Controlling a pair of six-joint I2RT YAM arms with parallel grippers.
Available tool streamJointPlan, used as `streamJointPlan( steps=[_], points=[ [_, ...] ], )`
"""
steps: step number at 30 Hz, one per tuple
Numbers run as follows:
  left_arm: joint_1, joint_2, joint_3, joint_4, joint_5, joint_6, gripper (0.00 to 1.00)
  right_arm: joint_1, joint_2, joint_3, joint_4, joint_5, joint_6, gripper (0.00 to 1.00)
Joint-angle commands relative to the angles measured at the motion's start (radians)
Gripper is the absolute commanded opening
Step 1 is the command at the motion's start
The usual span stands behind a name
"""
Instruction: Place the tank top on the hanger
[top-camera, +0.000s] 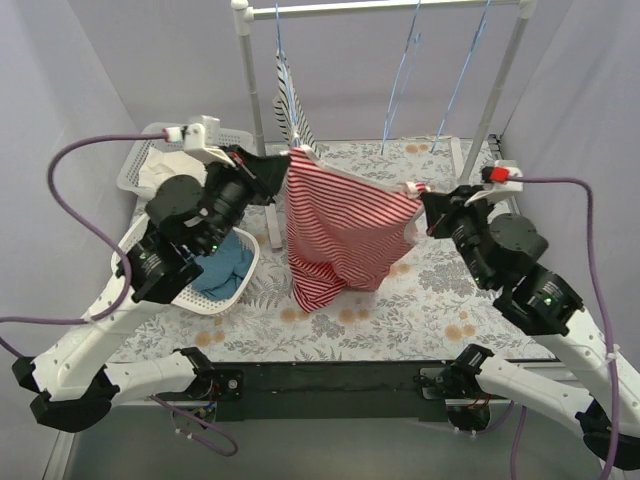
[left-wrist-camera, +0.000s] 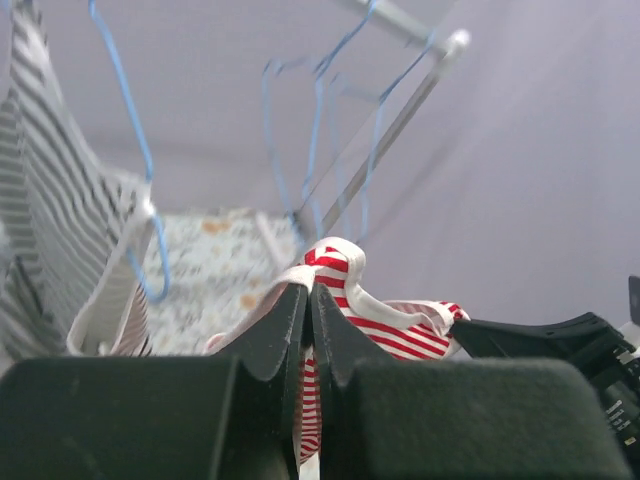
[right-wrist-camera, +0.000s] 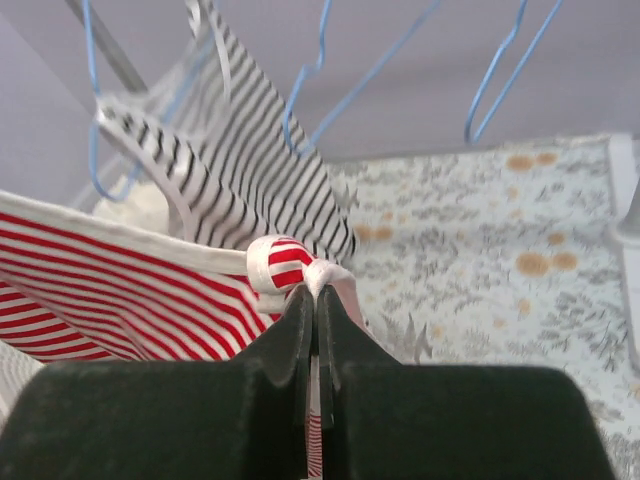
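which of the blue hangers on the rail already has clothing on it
The leftmost hanger: a black-and-white striped top hangs from it. The two other hangers, further right on the rail, are bare wire.

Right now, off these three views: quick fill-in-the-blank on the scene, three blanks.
1. The tank top is striped white and ____.
2. The left hand and the right hand each pinch one of its ____.
3. The other striped top, hanging from the rail, is white and ____.
Missing: red; straps; black.
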Motion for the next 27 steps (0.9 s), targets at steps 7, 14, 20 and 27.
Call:
streamJointPlan(
  steps=[7, 14, 20, 27],
  points=[
    [0.004, 0.033, 0.066, 0.15, 0.06, 0.125, 0.0, 0.002, 0.11, 0.287, 0.13, 0.182, -0.248, 0.01],
    [0.004, -0.059, -0.191, 0.155, 0.123, -0.018, 0.0, 0.003, 0.018, 0.067, 0.089, 0.112, -0.106, 0.01],
    [0.004, -0.183, -0.567, 0.179, 0.296, -0.16, 0.0, 0.002, -0.16, -0.388, 0.013, -0.031, 0.196, 0.01],
    [0.004, -0.272, -0.936, 0.256, 0.445, -0.294, 0.08, 0.002, -0.269, -0.723, -0.022, -0.232, 0.462, 0.01]
  ],
)
